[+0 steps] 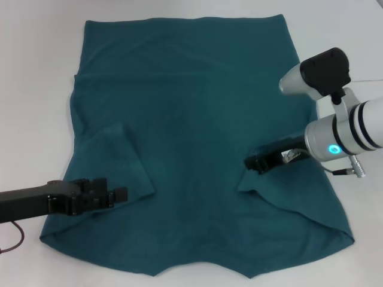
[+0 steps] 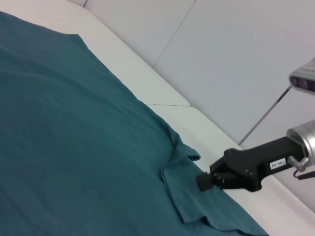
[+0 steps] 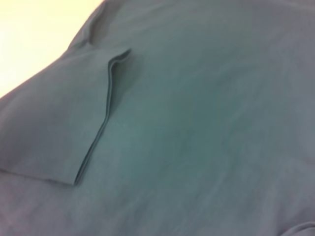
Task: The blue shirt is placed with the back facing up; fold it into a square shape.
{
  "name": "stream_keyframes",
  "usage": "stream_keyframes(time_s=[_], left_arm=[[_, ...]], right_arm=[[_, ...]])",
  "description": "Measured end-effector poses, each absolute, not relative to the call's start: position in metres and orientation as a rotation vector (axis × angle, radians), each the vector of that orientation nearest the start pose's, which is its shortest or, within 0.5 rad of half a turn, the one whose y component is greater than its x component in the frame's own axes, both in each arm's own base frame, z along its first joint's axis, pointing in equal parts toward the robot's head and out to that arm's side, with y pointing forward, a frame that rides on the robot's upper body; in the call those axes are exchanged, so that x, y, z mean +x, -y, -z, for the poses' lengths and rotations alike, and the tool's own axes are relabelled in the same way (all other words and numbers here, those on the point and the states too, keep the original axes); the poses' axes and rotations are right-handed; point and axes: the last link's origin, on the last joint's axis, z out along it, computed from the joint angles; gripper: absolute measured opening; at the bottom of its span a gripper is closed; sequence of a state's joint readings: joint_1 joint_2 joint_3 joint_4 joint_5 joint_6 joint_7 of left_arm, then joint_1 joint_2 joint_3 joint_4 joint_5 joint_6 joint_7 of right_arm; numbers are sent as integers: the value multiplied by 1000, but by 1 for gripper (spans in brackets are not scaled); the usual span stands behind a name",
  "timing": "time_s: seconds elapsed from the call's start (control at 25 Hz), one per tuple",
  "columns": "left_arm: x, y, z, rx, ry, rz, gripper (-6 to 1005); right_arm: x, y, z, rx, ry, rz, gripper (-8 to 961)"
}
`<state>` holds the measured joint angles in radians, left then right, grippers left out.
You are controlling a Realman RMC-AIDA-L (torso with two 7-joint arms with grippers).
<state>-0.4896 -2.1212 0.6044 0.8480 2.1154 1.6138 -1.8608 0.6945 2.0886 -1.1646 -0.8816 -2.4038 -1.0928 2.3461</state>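
The blue shirt (image 1: 191, 119) lies spread flat on the white table (image 1: 36, 89), filling most of the head view. Both sleeves are folded inward onto the body. My left gripper (image 1: 119, 194) reaches in low from the left, its tip at the edge of the left folded sleeve (image 1: 114, 161). My right gripper (image 1: 252, 163) comes in from the right and moves above the corner of the right folded sleeve (image 1: 287, 197). The left wrist view shows that right gripper (image 2: 204, 181) shut, above the sleeve flap (image 2: 197, 209). Whether cloth is pinched is unclear. The right wrist view holds only shirt (image 3: 197, 123), a folded sleeve (image 3: 59, 123) and some white table.
White table surface (image 2: 162, 83) surrounds the shirt on the left, far and right sides. The silver right forearm (image 1: 347, 134) with a glowing ring hangs over the shirt's right edge. A dark cable (image 1: 15, 242) loops below the left arm.
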Motion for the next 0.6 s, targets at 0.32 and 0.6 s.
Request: stream_keyframes(time_s=[0.32,0.6], left_arm=[[-270,-323,-21,-2569,1201,701,848],[-270,-323,-21,-2562,1202,708,848]], right_arm=[[229,-411,-4,-2347,-1067,187,-2],[249,-418,-12,-2213,-1113,227,-1]])
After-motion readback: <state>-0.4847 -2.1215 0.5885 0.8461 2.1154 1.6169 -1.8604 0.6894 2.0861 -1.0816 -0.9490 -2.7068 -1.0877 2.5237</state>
